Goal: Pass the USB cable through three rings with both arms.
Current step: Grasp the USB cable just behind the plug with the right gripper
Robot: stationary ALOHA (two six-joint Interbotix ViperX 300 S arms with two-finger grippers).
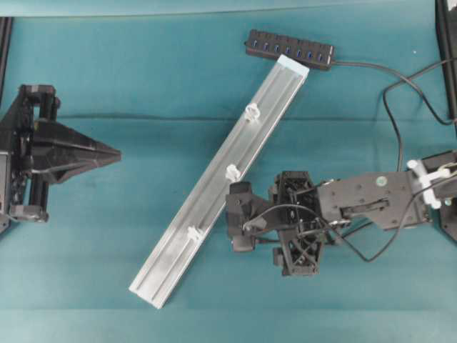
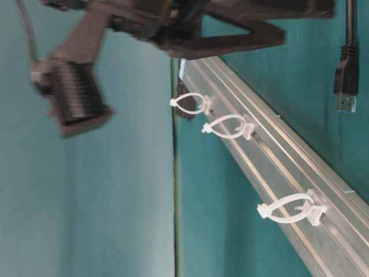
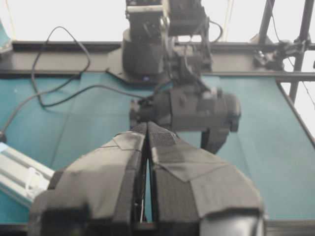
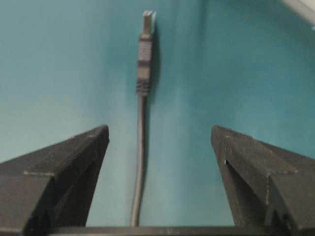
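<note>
Three rings [image 1: 233, 172] on one rail [image 1: 214, 193]; one USB cable [image 4: 141, 123].

A black multi-port hub with a row of blue sockets [image 1: 289, 48] lies at the far end of the teal cloth-covered table [image 1: 143, 78], its own dark lead [image 1: 389, 78] running off to the right. Black metal frame bars [image 3: 275, 73] border the table's edge.
</note>
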